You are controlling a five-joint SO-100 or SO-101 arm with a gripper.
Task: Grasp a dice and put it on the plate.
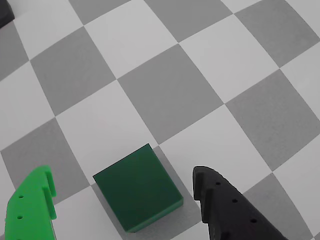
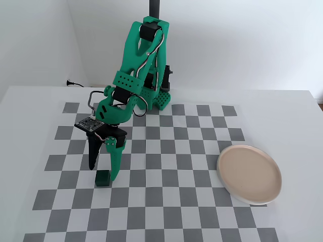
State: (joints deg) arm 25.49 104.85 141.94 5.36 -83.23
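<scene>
The dice point(image 1: 137, 188) is a small dark green cube resting on the checkerboard, low in the wrist view between my two fingers. My gripper point(image 1: 121, 182) is open, with the bright green finger point(image 1: 31, 207) to the left and the black finger point(image 1: 225, 207) to the right, neither touching the cube. In the fixed view the dice point(image 2: 103, 178) sits at the left of the board, with my gripper point(image 2: 102, 170) just above it. The beige-pink plate point(image 2: 249, 174) lies far to the right.
The grey and white checkerboard point(image 2: 166, 166) covers a white table. The green arm's base point(image 2: 154, 98) stands at the board's far edge. A dark object point(image 1: 5, 17) shows at the wrist view's top left corner.
</scene>
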